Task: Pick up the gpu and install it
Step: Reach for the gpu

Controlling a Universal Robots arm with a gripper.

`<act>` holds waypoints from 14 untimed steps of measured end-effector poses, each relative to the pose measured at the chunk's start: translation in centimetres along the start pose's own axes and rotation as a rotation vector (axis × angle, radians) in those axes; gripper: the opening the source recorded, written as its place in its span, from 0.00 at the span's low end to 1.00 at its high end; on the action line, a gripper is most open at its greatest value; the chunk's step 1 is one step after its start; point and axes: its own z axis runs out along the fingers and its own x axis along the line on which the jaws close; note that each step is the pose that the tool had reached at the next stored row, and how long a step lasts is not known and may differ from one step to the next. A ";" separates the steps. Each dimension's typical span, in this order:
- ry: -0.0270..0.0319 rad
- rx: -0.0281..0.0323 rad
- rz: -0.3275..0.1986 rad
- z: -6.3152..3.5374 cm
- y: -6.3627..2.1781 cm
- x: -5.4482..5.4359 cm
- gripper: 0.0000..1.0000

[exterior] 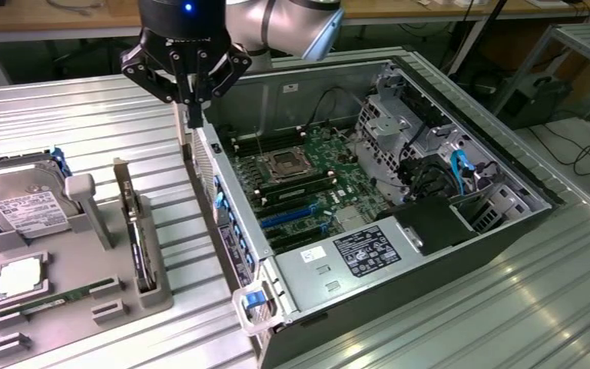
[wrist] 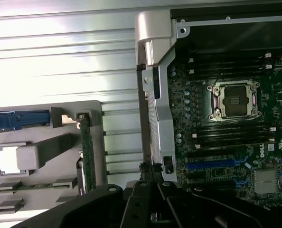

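Observation:
The gpu (exterior: 134,224) stands on edge in a slot of the grey holder tray (exterior: 74,265), thin and dark, seen edge-on. In the wrist view the gpu (wrist: 87,148) is a narrow strip along the tray's side nearest the case. My gripper (exterior: 193,115) hangs above the rear wall of the open computer case (exterior: 218,177), fingers pointing down and shut with nothing between them. It is up and to the exterior view's right of the gpu, well apart from it. In the wrist view the gripper (wrist: 150,176) sits over the case's rear edge.
The motherboard (exterior: 300,177) lies open inside the case, with blue expansion slots (exterior: 290,219) and a bare processor socket (wrist: 233,99). A silver hard drive (exterior: 18,204) and a green memory stick (exterior: 54,301) sit in the same tray. Ribbed metal tabletop (exterior: 101,123) surrounds everything.

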 end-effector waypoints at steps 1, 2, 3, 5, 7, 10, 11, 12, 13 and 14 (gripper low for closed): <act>0.0000 0.0000 0.000 0.00 -0.01 0.1 0.11; 0.0000 0.0000 0.000 0.00 -0.02 0.2 0.11; 0.0000 0.0000 0.000 -0.01 -0.04 0.2 0.11; 0.0001 0.0001 0.000 -0.01 -0.06 0.4 0.11; 0.0000 0.0000 0.000 -0.01 -0.08 0.5 0.11; 0.0001 0.0000 0.000 -0.02 -0.11 0.8 0.11; 0.0000 0.0000 0.000 -0.02 -0.12 0.8 0.11; 0.0001 0.0000 0.000 -0.02 -0.13 0.9 0.11; 0.0001 0.0001 0.000 -0.03 -0.14 1.0 0.11; 0.0001 0.0000 0.000 -0.02 -0.15 1.1 0.11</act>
